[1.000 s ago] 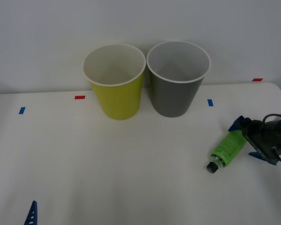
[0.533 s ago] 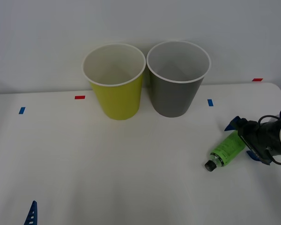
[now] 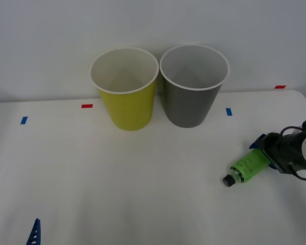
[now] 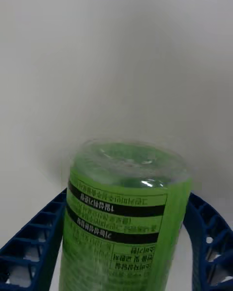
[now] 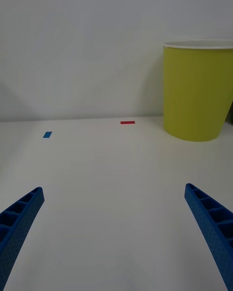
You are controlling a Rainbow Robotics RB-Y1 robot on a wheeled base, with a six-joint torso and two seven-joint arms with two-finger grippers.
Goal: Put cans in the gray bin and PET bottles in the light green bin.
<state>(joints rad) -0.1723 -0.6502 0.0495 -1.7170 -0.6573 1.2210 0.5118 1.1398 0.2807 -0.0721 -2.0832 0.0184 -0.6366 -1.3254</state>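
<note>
My right gripper (image 3: 266,151) sits low over the counter (image 3: 143,178), to the right of the gray bin (image 3: 194,84) and nearer to me than it, with its two blue fingers (image 4: 34,242) closing on either side of the PET bottle (image 3: 249,165). In the right wrist view the green label nearly fills the space between the fingers, with a small gap still showing, so I judge my right gripper still closing around the bottle's lower body. The bottle lies tilted, its black cap (image 3: 228,180) pointing away from my gripper, toward me and slightly toward the bin's side; whether the cap end touches the counter I cannot tell. I take the bottle by its base end because that is the end facing my wrist.

The light green bin (image 3: 125,87) stands just beside the gray bin, on its left, both upright with open mouths. The bottle belongs in the green one, the farther of the two from my gripper, so the carry will have to pass over or in front of the gray bin.

My left gripper (image 5: 116,237) waits far to the left of the gray bin, well above the counter, its fingers spread wide apart and holding nothing.
</note>
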